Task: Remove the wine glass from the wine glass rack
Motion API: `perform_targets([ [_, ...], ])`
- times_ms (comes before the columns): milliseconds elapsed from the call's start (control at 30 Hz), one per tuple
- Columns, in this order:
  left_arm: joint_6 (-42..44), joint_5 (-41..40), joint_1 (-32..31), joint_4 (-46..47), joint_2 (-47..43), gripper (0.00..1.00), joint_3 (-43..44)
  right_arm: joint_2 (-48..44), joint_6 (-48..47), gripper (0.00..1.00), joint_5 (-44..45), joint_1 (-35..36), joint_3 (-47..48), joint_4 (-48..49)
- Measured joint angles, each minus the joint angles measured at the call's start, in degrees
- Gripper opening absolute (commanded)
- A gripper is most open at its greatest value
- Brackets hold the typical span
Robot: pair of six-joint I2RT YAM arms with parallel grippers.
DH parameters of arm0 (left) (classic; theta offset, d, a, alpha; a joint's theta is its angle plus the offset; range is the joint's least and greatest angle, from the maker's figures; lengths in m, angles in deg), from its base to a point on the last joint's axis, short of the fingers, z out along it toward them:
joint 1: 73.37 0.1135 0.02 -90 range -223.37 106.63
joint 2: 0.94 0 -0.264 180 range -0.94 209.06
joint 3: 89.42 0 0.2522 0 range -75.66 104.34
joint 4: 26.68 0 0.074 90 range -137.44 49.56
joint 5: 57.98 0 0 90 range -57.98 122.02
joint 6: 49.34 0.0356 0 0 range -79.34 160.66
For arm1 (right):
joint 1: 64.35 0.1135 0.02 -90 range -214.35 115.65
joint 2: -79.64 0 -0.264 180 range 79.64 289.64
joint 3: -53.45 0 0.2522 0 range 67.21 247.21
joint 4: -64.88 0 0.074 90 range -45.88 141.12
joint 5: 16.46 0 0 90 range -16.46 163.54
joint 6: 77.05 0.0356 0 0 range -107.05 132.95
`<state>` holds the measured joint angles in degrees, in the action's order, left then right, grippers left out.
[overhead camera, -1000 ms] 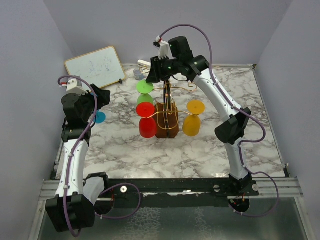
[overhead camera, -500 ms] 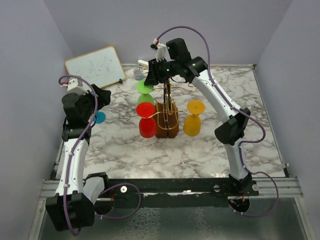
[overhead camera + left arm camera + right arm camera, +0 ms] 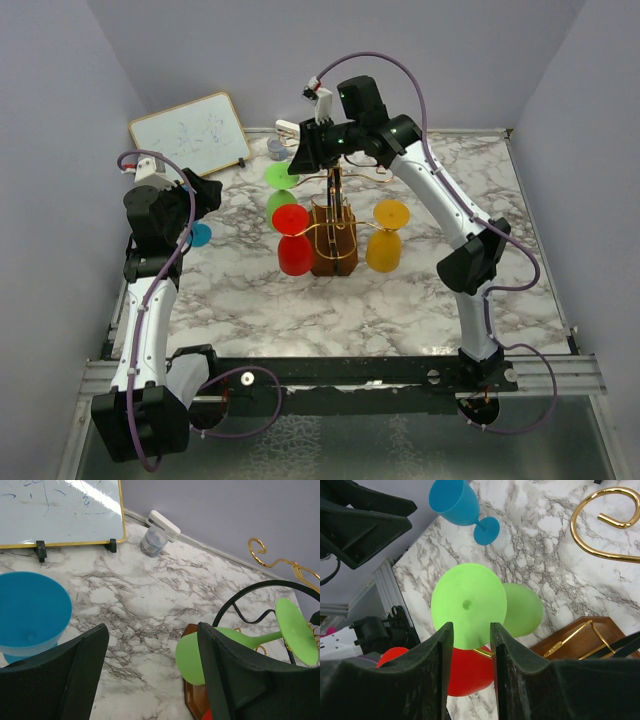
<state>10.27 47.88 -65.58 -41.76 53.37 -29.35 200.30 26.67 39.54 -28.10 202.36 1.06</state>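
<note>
The wine glass rack (image 3: 333, 240) has a brown wooden base and a gold wire frame, and stands mid-table. A red glass (image 3: 293, 240) and a yellow glass (image 3: 386, 237) hang upside down from its arms. My right gripper (image 3: 300, 155) is at the rack's far left side. In the right wrist view the right gripper (image 3: 471, 630) is nearly shut, with the foot of the green wine glass (image 3: 468, 602) just beyond its fingertips. The green glass (image 3: 281, 188) is tilted, with its bowl low (image 3: 200, 655). My left gripper (image 3: 150, 645) is wide open and empty, beside a blue glass (image 3: 30, 612).
A whiteboard (image 3: 190, 133) leans at the back left. A small grey jar (image 3: 275, 148) and a white bar (image 3: 164, 522) sit by the back wall. The blue glass (image 3: 200, 235) stands on the table at the left. An empty gold curl (image 3: 605, 525) sticks out from the rack.
The green glass has shifted slightly left; it has tilted and moved away from the rack. The left arm has not moved.
</note>
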Motion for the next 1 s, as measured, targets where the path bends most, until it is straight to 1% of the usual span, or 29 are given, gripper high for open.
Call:
perform_targets([
  [100,0.00,0.02,0.00,0.00,0.00,0.73,0.00,-0.04,0.11,0.36,-0.59,0.20,0.00,0.68],
  [200,-0.04,0.02,0.00,0.00,0.00,0.73,-0.02,-0.04,0.15,0.41,-0.52,0.35,0.00,0.70],
  [333,-0.15,0.02,0.00,0.00,0.00,0.73,-0.07,-0.04,0.39,0.43,2.01,0.46,0.00,0.57],
  [533,-0.17,0.13,0.00,0.02,0.02,0.73,-0.07,-0.04,0.68,0.43,5.79,0.52,0.52,-0.02],
  [1000,-0.22,0.28,0.00,0.02,0.26,0.73,-0.11,-0.04,1.07,0.41,7.72,1.81,0.76,-1.75],
])
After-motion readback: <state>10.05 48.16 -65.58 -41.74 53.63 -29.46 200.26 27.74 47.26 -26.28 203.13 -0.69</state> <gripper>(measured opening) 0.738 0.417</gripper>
